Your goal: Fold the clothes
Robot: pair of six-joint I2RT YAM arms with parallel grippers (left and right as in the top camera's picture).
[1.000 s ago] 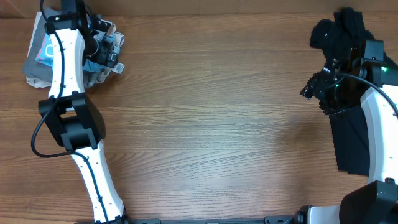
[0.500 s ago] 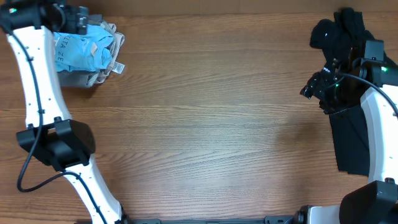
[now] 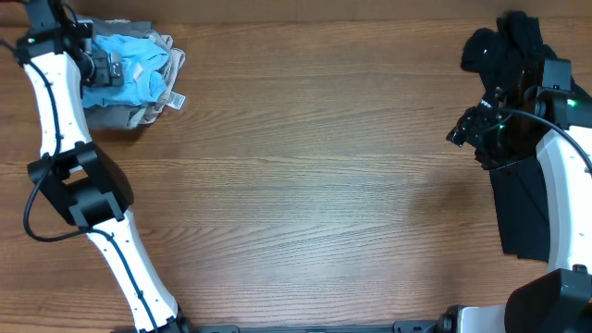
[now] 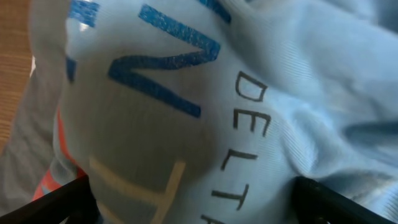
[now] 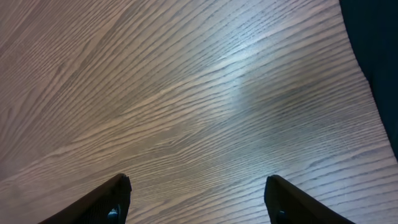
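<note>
Clothes (image 3: 139,83): crumpled heap, far-left corner of worktop (image 3: 305,185); blue shirt (image 4: 249,74) on top.
Left end effector (image 4: 189,202): fingers spread wide, pressed into shirt, not clamped.
Right end effector (image 5: 194,199): released, over bare wood near right edge.
Dark garments (image 3: 518,203): right edge.

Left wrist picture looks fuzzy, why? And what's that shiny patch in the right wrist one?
Left wrist view: the blue shirt is so close that the big letters go soft; DELTA is readable. Right wrist view: that pale patch is light glaring off the wooden table. Overhead view: sharp, evenly lit.
</note>
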